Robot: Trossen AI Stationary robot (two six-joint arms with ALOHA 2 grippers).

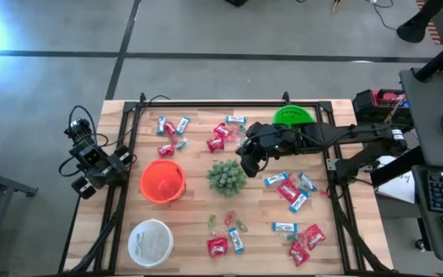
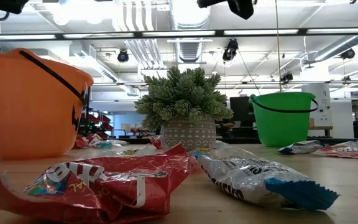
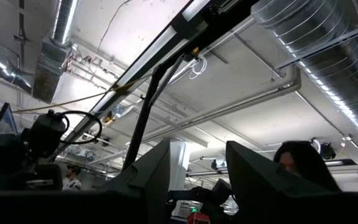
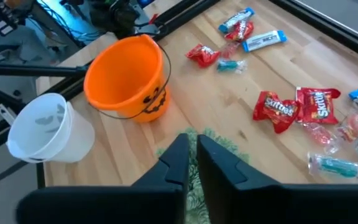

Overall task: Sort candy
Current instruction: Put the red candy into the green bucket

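The right tool hung over the middle of the wooden tabletop, its two dark fingers pressed together with nothing visible between them. Directly beneath and just ahead of its tips sat the spiky green plant in a patterned pot. Beyond the plant, away from the right tool, stood the orange bucket, and farther off to one side of that the white bucket. The green bucket stood behind the right tool, close beside its arm. The candy lay scattered in loose groups all round the right tool: red packets and a blue-and-white bar just beside it toward the far edge, more by the orange bucket's far side, another cluster of blue-and-white bars and red packets just on the arm's near side, and further pieces along the near edge. No candy showed inside the orange bucket in the right wrist view. The left tool waited over the tabletop's left edge, well apart from everything, its fingers standing apart and empty, pointed up at the ceiling.
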